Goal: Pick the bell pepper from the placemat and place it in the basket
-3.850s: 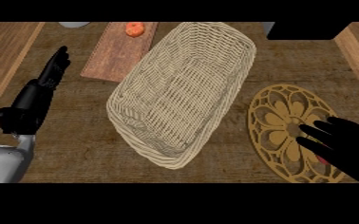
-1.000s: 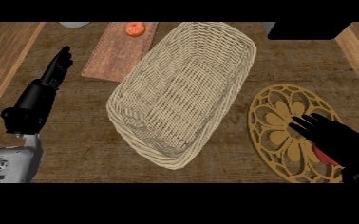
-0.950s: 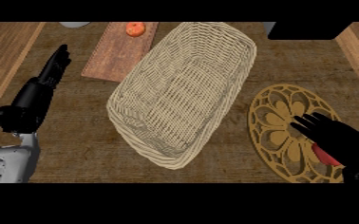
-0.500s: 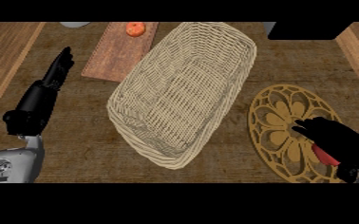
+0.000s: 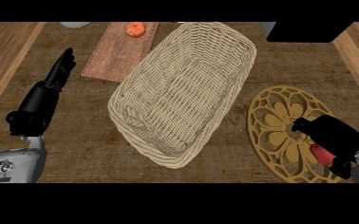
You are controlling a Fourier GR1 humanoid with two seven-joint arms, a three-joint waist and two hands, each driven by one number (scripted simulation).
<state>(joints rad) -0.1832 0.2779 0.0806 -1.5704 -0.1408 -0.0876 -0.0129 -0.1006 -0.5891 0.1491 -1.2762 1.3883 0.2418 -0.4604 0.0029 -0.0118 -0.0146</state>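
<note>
The bell pepper (image 5: 322, 154) shows only as a small red patch, smooth and a little glossy, at the near right side of the placemat (image 5: 280, 123). Most of it is hidden, so its full shape cannot be told. The right hand (image 5: 332, 135) lies over it with the fingers curled around it – the red part looks out just under the black palm. Whether the pepper rests on the mat or is lifted from it, I cannot tell.

The placemat is round, golden, with a cut-out flower pattern, and it lies on the wooden counter (image 5: 84, 137) to the right of the basket (image 5: 184, 88). The basket is a long oval of pale woven wicker, set diagonally in the middle; its right rim is very near to the placemat's edge.

The left hand (image 5: 57, 75) rests open at the left side, fingers straight and pointing far – it holds nothing. At the far left a brown cutting board (image 5: 116, 54) carries a small orange-red fruit (image 5: 135, 29).
</note>
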